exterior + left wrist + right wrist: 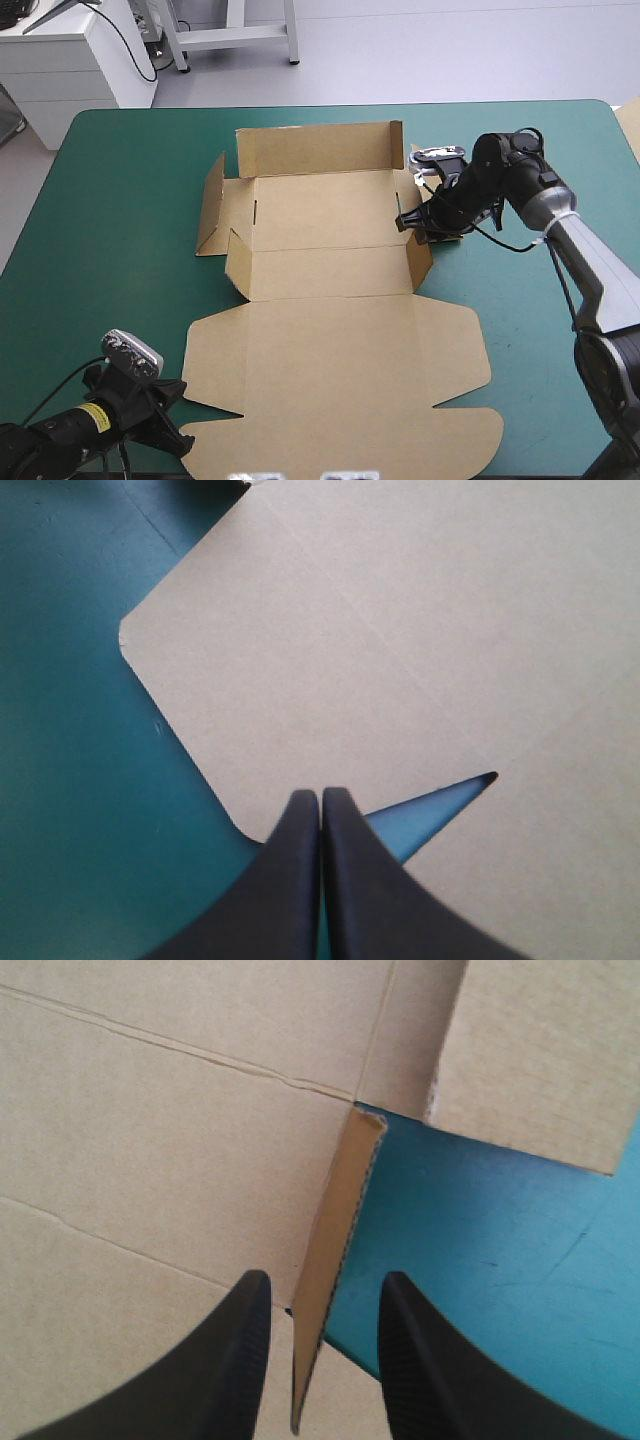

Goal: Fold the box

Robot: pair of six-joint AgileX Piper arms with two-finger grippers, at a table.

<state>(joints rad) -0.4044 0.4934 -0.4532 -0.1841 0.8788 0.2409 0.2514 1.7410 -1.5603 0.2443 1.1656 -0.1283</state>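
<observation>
Brown box (340, 370), one; left hand (320, 798), right hand (325, 1282).

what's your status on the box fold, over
Black left claw shut, at brown cardboard box's flat lid corner. Black right claw open, straddling raised right side flap. Back wall up. Nothing seen in the way.

A lab: teal-green table (120, 200), white cabinet (75, 65), grey floor (450, 50).

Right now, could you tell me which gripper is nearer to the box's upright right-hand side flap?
Right. The right gripper stands open astride the side flap, a finger on each side; the left gripper, shut, is far off by the flat lid's near left corner.
</observation>
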